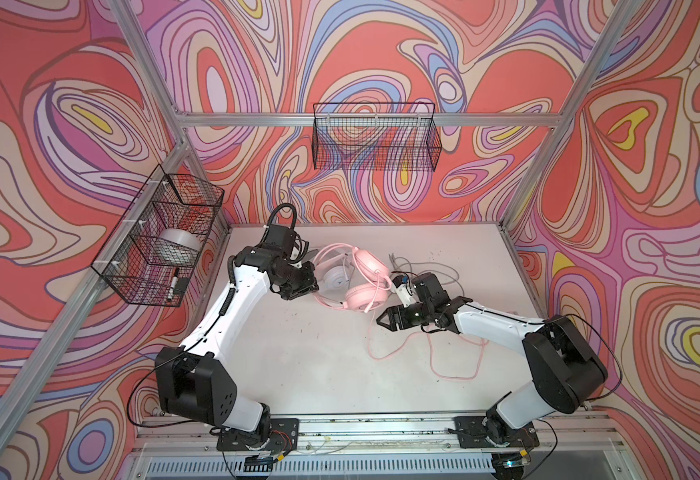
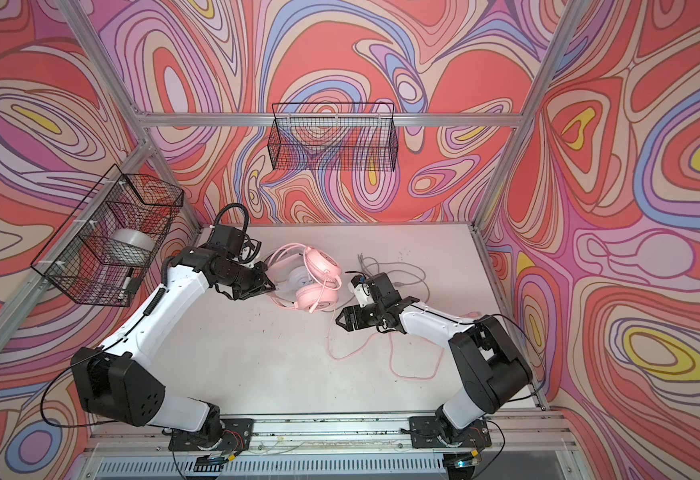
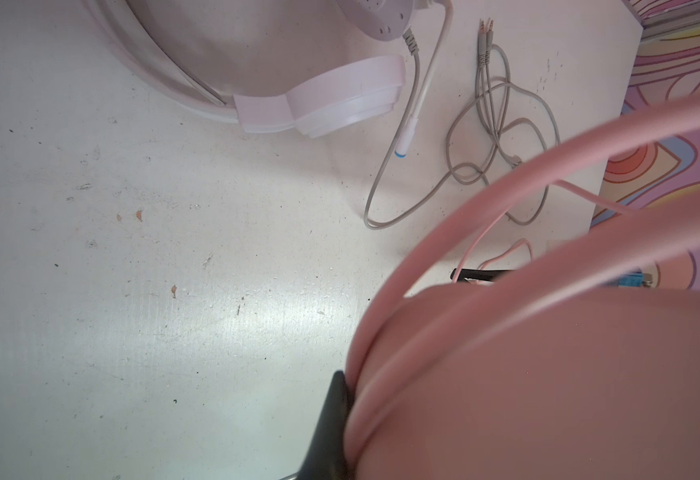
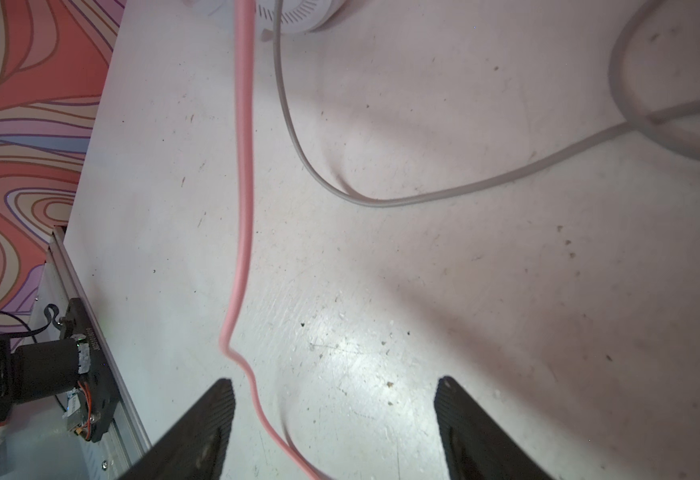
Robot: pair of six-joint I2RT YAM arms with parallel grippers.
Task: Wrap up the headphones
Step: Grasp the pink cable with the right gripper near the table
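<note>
The pink headphones [image 1: 371, 261] [image 2: 323, 262] hang in the air above the white headphones [image 1: 337, 281] [image 2: 298, 281] at the back middle of the table in both top views. My left gripper [image 1: 314, 286] [image 2: 270, 286] is shut on the pink headband [image 3: 485, 216], with one black finger [image 3: 330, 424] pressed against it; the other finger is hidden. My right gripper [image 1: 380, 320] [image 4: 335, 386] is open and low over the table. The pink cable [image 4: 243, 166] [image 1: 381, 357] runs between its fingers without touching them. The grey cable [image 4: 381, 202] [image 3: 498, 124] lies loose behind the right gripper.
A wire basket [image 1: 161, 237] on the left wall holds a tape roll [image 1: 179, 245] and a marker. Another wire basket [image 1: 377, 137] hangs on the back wall. Loops of pink cable [image 1: 456, 374] lie under the right arm. The white table [image 1: 298, 374] is scuffed.
</note>
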